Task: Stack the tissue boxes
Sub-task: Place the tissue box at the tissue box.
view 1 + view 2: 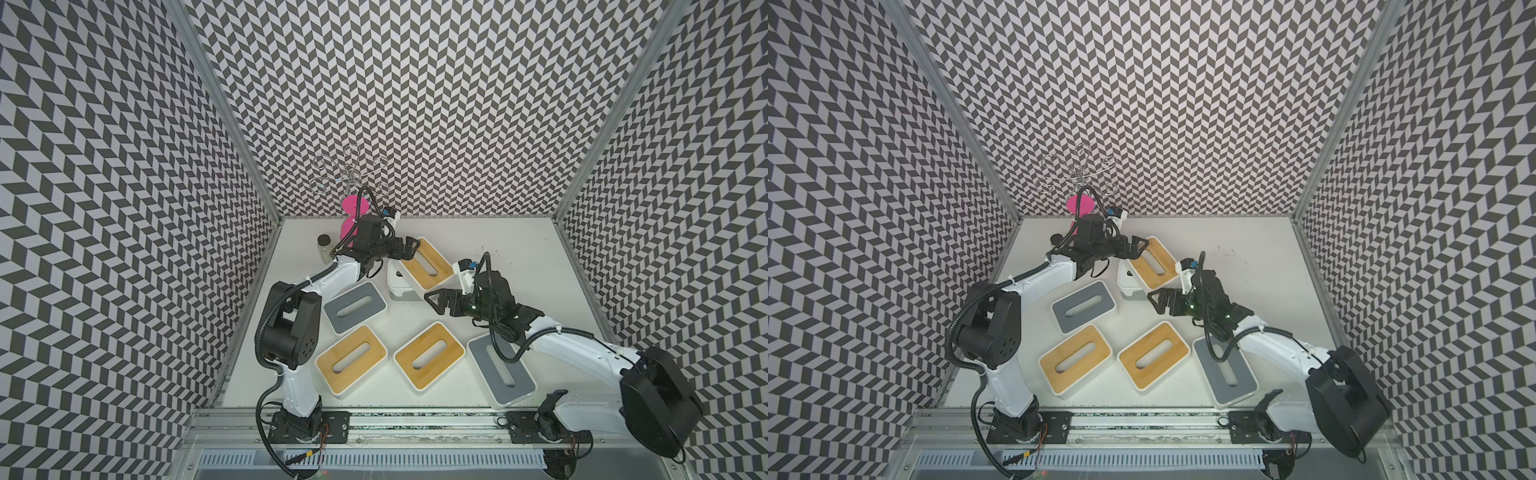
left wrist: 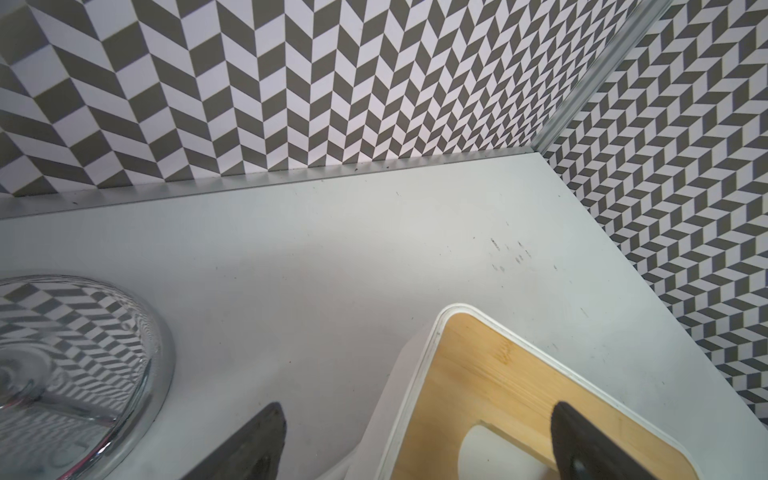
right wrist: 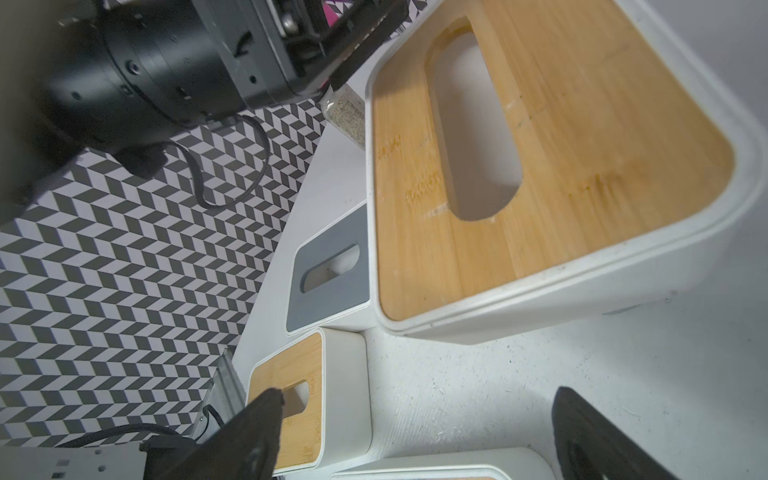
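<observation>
Matt wood-grain lid [image 3: 582, 145] on smooth white plastic tissue box [image 3: 540, 307], mirror-glossy chrome base [image 2: 83, 374], scuffed matt table [image 2: 332, 257]

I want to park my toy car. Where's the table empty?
Free: the far right corner of the table, between the far bamboo box, back wall and right wall. Crowded: the near half with four tissue boxes, and the far left by the jar.

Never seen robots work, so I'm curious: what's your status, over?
Left gripper open over far end of bamboo box; right gripper open, empty, near it. It sits askew on white box; four boxes unstacked. Glass jar beside left arm.
</observation>
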Robot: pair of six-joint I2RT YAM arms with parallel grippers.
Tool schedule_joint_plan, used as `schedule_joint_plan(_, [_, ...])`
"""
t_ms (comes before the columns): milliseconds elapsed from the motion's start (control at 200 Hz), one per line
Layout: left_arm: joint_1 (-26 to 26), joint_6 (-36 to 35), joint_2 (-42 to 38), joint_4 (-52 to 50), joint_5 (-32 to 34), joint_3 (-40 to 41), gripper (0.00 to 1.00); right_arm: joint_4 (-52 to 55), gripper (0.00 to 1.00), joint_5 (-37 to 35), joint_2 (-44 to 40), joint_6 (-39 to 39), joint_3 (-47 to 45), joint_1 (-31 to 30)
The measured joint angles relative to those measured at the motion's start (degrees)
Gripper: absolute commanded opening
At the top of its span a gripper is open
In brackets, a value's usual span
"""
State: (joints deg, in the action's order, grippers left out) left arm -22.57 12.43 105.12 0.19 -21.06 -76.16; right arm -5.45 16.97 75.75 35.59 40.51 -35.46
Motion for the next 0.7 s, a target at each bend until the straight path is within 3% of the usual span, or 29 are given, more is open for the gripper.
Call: schedule_joint_plan(701, [-1.07,-0.46,-4.44,-1.55,-2.10,5.01,1.00,1.55,0.99,1.42,4.17,1.31,6.64,3.58])
